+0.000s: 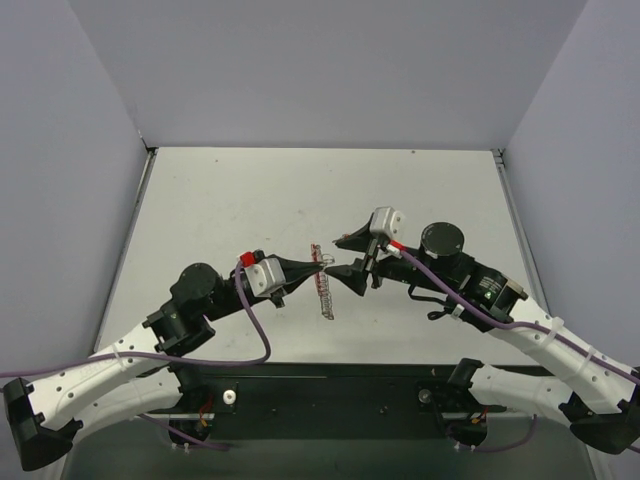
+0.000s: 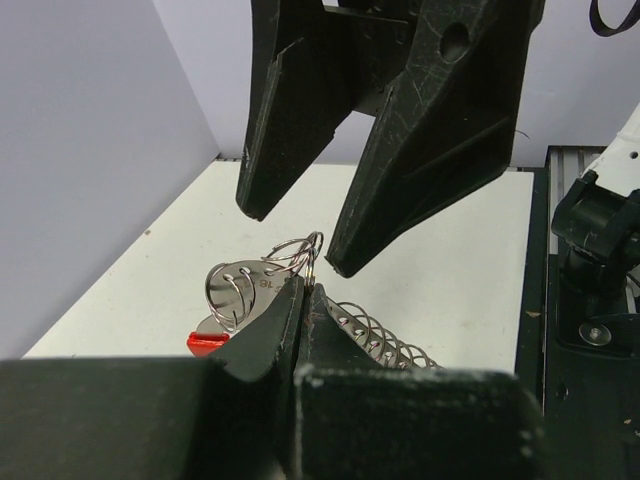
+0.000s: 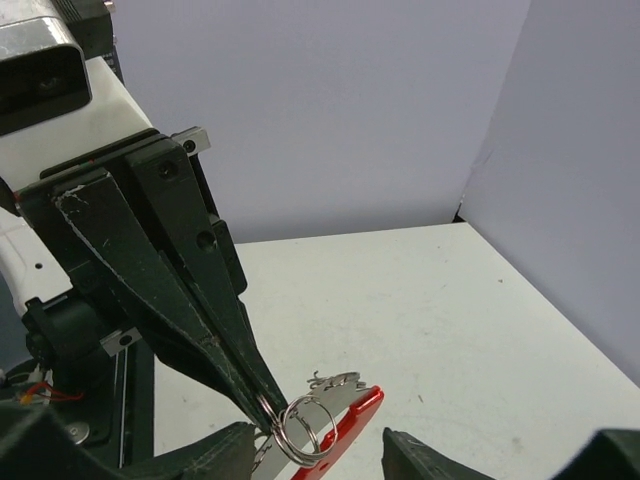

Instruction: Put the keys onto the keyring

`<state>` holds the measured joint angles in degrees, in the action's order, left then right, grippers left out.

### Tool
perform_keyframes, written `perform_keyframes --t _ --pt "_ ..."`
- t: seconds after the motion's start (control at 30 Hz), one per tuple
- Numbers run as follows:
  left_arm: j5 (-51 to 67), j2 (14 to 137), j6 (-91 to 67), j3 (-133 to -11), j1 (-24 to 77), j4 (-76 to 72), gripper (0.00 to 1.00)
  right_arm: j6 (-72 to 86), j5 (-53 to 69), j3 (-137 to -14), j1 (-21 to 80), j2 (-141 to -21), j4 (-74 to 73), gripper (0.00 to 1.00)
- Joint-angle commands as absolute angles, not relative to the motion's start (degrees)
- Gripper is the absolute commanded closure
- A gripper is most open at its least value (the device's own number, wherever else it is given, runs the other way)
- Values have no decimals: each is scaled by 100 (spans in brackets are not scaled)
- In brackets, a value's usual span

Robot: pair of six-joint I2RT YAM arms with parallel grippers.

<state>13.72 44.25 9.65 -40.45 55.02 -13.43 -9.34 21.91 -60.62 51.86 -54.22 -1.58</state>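
Firmly shut, the left tool (image 2: 305, 292) pinches the keyring (image 3: 300, 430), a small ring of doubled wire, right at its fingertips, with no gap between the two fingers. The ring stands just beyond those tips, clear of the worktop (image 1: 250, 200). The keyring's holder, a metal plate with a red part and a row of small rings, sits by the ring.

The right tool (image 2: 295, 240) faces the left tool tip to tip, with its jaws apart and nothing gripped. The top loop of the ring lies in the gap between its two fingers, nearer one of them, though contact cannot be made out. The holder's row of small rings runs along beside the left tool's finger, below the ring.
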Motion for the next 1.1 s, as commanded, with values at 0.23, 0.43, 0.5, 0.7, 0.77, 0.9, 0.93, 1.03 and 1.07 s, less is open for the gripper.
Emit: perform_keyframes --t 0.23,0.43,0.5,0.7,0.77,0.9,0.93,1.03,1.07 --pt "1556 4368 800 -4351 5476 -1617 100 -976 2408 -6231 5212 -5528 343 82" --pt "1380 4289 791 -4272 5476 -1679 100 -914 2478 -6161 5186 -5467 343 100" --pt "1222 4237 791 -4237 5467 -1740 100 -862 2496 -6126 5159 -5423 343 100" --pt "818 3964 756 -3894 5467 -2127 100 -624 2680 -5959 4949 -5274 439 100" --pt "756 3920 747 -3858 5467 -2144 100 -466 2829 -5872 4861 -5230 570 100" --pt "809 3876 765 -3736 5467 -2285 100 -115 3206 -5748 4475 -5186 834 100" --pt "843 3859 773 -3718 5467 -2329 100 -53 3295 -5731 4421 -5194 939 100" --pt "931 3867 808 -3674 5458 -2399 100 202 3489 -5713 4263 -5256 1063 100" --pt "1019 3867 817 -3665 5458 -2408 100 263 3481 -5713 4245 -5273 1063 100"
